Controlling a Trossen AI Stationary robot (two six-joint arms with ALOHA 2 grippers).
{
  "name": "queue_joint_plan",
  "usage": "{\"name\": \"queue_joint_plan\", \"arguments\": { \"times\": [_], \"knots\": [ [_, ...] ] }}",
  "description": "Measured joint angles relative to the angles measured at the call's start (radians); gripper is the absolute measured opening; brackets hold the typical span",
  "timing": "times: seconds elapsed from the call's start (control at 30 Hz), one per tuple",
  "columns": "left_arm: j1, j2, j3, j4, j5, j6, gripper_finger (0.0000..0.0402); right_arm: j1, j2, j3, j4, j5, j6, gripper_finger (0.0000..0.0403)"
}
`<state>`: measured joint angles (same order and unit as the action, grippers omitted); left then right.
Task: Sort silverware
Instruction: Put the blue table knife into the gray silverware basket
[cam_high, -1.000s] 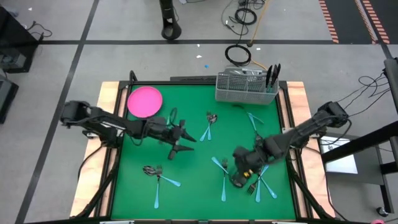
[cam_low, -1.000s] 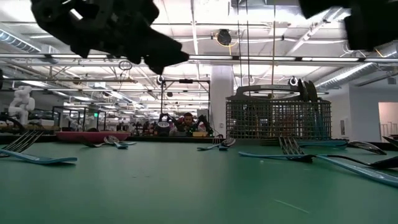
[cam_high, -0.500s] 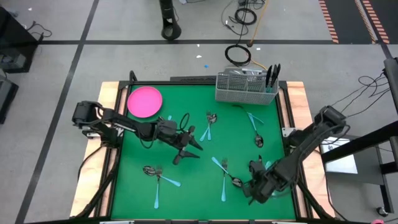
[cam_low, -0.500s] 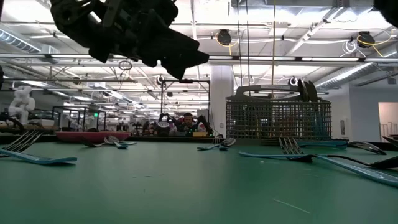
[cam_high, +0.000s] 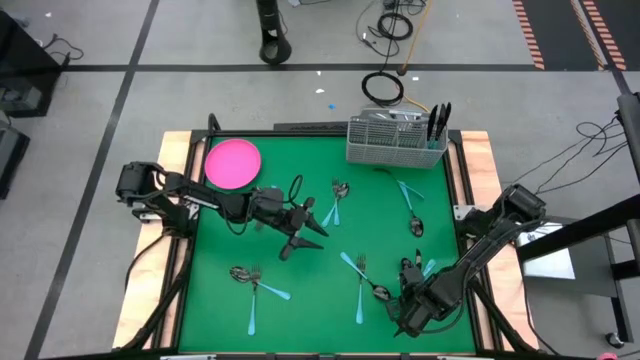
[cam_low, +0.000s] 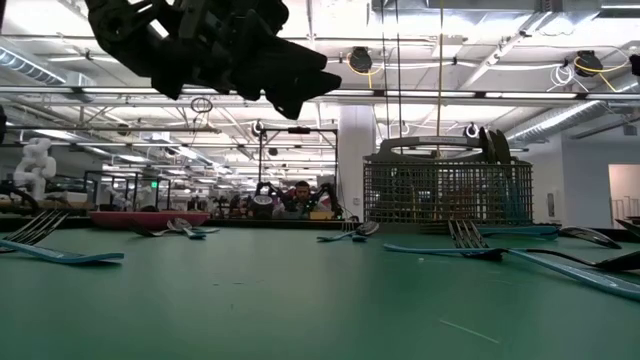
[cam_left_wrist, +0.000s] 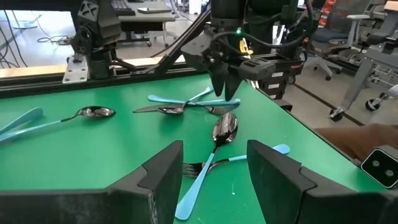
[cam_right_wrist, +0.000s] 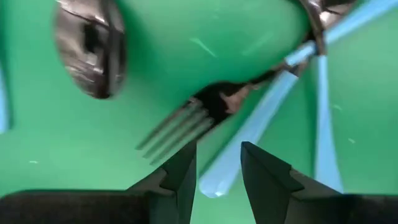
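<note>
we're in the pick-up step of the sort. the right gripper (cam_high: 408, 312) is down low at the near right part of the green table (cam_high: 230, 310), over a small heap of silverware. its wrist view puts us right on top of it: a fork (cam_right_wrist: 180, 124) with a light-blue handle lies just ahead of the fingertips (cam_right_wrist: 183, 163), a dark spoon bowl (cam_right_wrist: 90, 53) close beside it, more blue handles crossing behind. the jaws stand apart with a modest gap and nothing between them, so no grasp yet.

the left gripper (cam_high: 300, 232) hangs above the middle of the table, jaws partly open and empty. its wrist view looks across at a spoon (cam_left_wrist: 222, 129) lying over a blue-handled fork, with the other arm lowered beyond.

the rest of the silverware is scattered: a pair near the front left (cam_high: 250, 277), a couple by the middle (cam_high: 337, 195), one more on the right (cam_high: 412, 215). the wire-mesh caddy (cam_high: 393, 141) waits at the far edge with a few dark handles already standing in it, and the pink plate (cam_high: 232, 163) sits at the far left.

next, we reckon, the right arm must settle so a single handle lies between the jaws, close on just that one, and lift it clear of its neighbours. the pieces overlap, so taking two at once looks like the risk.
</note>
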<state>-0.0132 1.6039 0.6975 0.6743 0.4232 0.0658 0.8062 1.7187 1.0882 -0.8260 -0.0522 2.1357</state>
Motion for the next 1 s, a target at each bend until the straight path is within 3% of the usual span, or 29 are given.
{"name": "queue_joint_plan", "arguments": {
  "times": [0.5,0.8,1.0],
  "knots": [
    [0.000,0.000,0.000,-0.007,0.003,-0.003,0.0180,0.000,-0.009,0.000,-0.112,-0.025,0.031,0.0114],
    [0.000,0.000,0.001,-0.010,0.003,-0.003,0.0180,-0.001,-0.010,-0.133,0.103,-0.026,0.036,0.0114],
    [0.000,0.000,0.001,-0.011,0.003,-0.003,0.0180,-0.001,-0.013,-0.155,0.090,-0.030,0.052,0.0094]
  ]
}}
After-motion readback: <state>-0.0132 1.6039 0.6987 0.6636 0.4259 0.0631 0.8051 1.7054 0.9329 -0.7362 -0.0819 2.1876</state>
